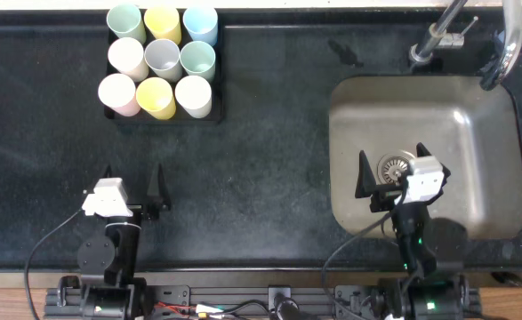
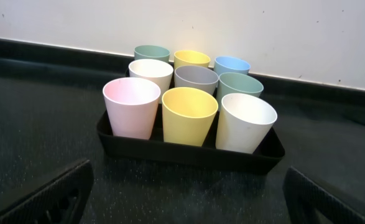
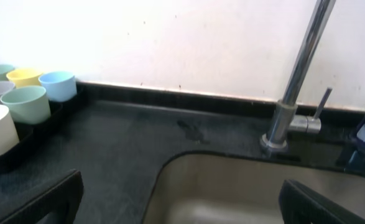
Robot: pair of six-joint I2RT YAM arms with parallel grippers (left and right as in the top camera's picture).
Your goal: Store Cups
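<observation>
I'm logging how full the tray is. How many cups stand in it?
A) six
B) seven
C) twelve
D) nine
D: the tray holds three rows of three cups.

Nine cups [image 2: 189,112] pack the tray [image 2: 188,154], rims touching or nearly so, leaving no gap to enter between them. Their open mouths and the outer sides of the edge rows are reachable. Open desk [image 1: 269,151] lies between the tray and the left gripper [image 1: 134,173], and runs on to the sink [image 1: 342,133]. The right gripper [image 1: 392,158] hangs over the basin, with the sink's walls on all sides below. Behind the sink's far rim the faucet [image 1: 438,36] rises with its side lever, blocking passage there.
</observation>
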